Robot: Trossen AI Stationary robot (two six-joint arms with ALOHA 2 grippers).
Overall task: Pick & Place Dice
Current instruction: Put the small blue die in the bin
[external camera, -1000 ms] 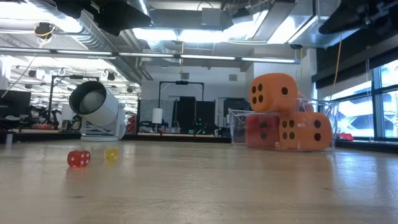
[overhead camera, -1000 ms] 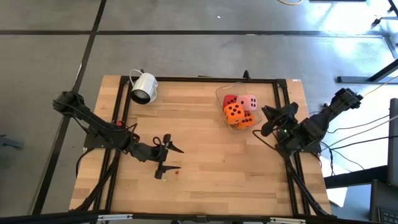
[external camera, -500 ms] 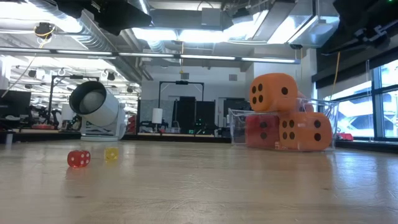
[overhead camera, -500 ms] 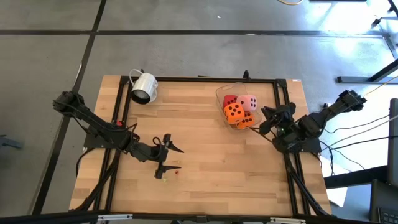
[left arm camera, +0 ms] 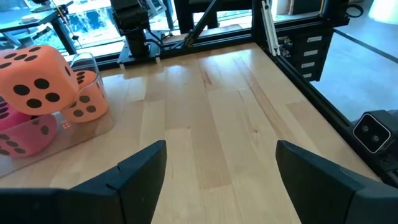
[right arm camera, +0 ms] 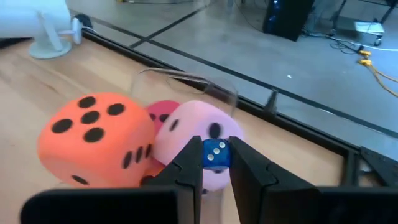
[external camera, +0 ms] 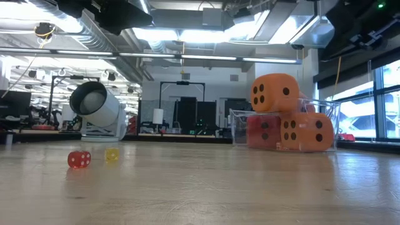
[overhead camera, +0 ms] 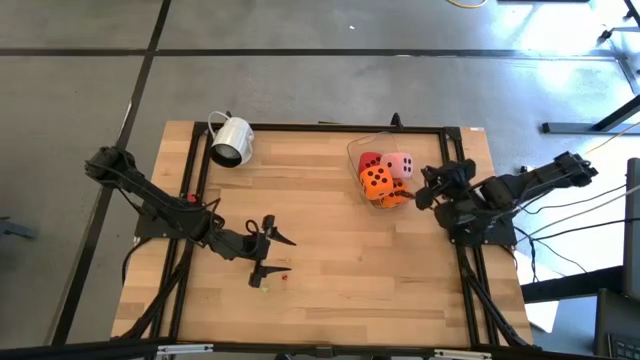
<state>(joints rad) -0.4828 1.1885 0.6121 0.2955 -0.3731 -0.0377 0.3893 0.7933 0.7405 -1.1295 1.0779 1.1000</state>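
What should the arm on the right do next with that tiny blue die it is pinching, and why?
Probably ease forward a little, then let go. The right tool is shut on a small blue die and sits just beside the clear container, which already holds the pink die, the red die and both orange dice. The left tool waits open, farther off.

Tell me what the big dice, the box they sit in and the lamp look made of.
The big dice: probably foam or soft plastic, matte, with rounded corners and printed dark pips.
The box: clear hard plastic, glossy; the dice show through its walls.
The lamp, tilted on its stand: white with a smooth sheen, possibly ceramic or enamelled metal; the look leaves that open.
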